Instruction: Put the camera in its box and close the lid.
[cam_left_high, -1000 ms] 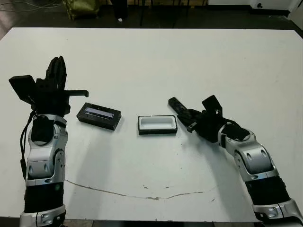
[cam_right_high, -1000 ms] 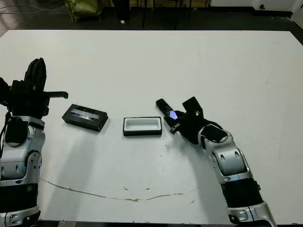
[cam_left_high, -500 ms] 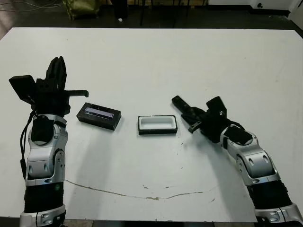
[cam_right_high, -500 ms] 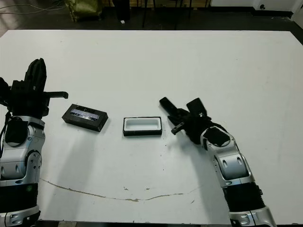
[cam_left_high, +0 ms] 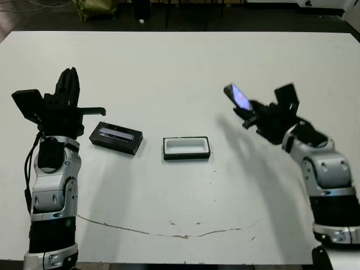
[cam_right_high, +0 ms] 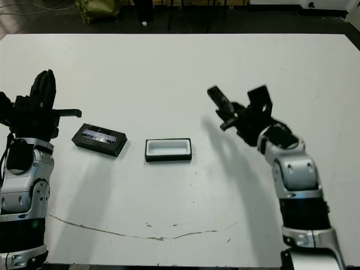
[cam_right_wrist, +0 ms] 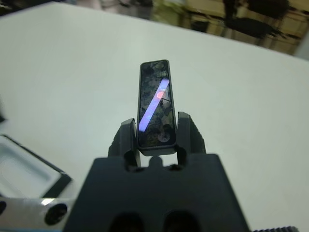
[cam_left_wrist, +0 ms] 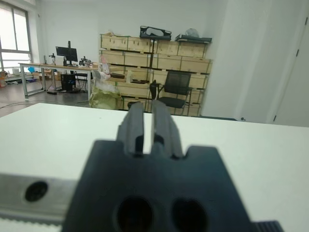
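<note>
Right wrist view: right gripper (cam_right_wrist: pixel 155 137) clamps the camera (cam_right_wrist: pixel 156 107), held above the table. I'm in transport; next, carry it toward 8 o'clock over the box (cam_left_high: pixel 186 148). Left gripper (cam_left_wrist: pixel 144 126) closed, empty.

White table (cam_left_high: pixel 169 67) marked by a thin cracked line (cam_left_high: pixel 169 233) near its front edge. Beyond it: olive bag (cam_left_high: pixel 97 8) on dark floor, stacked cardboard boxes (cam_left_wrist: pixel 159 53), black office chair (cam_left_wrist: pixel 175 87), desk with monitor (cam_left_wrist: pixel 66 51), window (cam_left_wrist: pixel 12 34).
</note>
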### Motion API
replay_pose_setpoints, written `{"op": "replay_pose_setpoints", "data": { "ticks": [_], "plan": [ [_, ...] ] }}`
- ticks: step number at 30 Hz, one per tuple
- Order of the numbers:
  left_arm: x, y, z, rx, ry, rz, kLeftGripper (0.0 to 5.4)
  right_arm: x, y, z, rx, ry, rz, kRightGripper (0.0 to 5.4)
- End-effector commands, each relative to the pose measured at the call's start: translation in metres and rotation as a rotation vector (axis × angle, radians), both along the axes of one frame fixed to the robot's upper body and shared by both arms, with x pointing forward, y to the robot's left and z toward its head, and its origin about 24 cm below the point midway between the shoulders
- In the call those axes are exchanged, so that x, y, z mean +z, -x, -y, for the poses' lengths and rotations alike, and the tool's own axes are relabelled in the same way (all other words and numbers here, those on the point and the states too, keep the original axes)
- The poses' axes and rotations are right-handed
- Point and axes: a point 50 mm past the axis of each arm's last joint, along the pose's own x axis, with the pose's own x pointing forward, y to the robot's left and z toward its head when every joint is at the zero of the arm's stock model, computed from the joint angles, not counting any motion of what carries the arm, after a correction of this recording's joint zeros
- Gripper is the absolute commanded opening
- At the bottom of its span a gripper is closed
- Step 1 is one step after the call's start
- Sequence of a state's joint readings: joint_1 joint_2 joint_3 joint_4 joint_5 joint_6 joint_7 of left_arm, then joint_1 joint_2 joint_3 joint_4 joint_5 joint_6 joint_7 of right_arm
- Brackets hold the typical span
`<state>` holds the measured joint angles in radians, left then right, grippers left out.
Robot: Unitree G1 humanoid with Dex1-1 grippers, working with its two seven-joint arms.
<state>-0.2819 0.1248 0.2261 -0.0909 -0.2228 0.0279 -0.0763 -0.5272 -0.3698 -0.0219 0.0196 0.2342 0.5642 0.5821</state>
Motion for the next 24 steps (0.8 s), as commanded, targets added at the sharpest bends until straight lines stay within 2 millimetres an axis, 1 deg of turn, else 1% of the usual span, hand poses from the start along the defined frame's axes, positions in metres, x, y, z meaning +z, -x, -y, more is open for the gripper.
{"op": "replay_pose_setpoints", "data": {
  "ticks": [1,4,7,10,17,24],
  "plan": [
    [-0.005,0.001,-0.002,0.007,-0.001,-0.026,0.00,0.011,-0.004,0.004,0.092,0.028,-0.002,0.33],
    [-0.005,0.001,-0.002,0.009,0.007,-0.029,0.00,0.021,-0.008,0.001,0.206,0.093,0.018,0.33],
    [-0.005,0.001,-0.002,0.008,0.005,-0.031,0.00,0.028,-0.014,-0.002,0.319,0.147,0.027,0.33],
    [-0.005,0.001,-0.002,0.010,0.004,-0.031,0.00,0.028,-0.019,-0.007,0.410,0.157,0.014,0.31],
    [-0.006,0.002,-0.002,0.014,0.015,-0.033,0.00,0.030,-0.024,-0.027,0.574,0.265,0.011,0.31],
    [-0.007,0.001,-0.002,0.005,0.003,-0.034,0.00,0.032,-0.031,-0.042,0.731,0.317,-0.099,0.31]
  ]
}}
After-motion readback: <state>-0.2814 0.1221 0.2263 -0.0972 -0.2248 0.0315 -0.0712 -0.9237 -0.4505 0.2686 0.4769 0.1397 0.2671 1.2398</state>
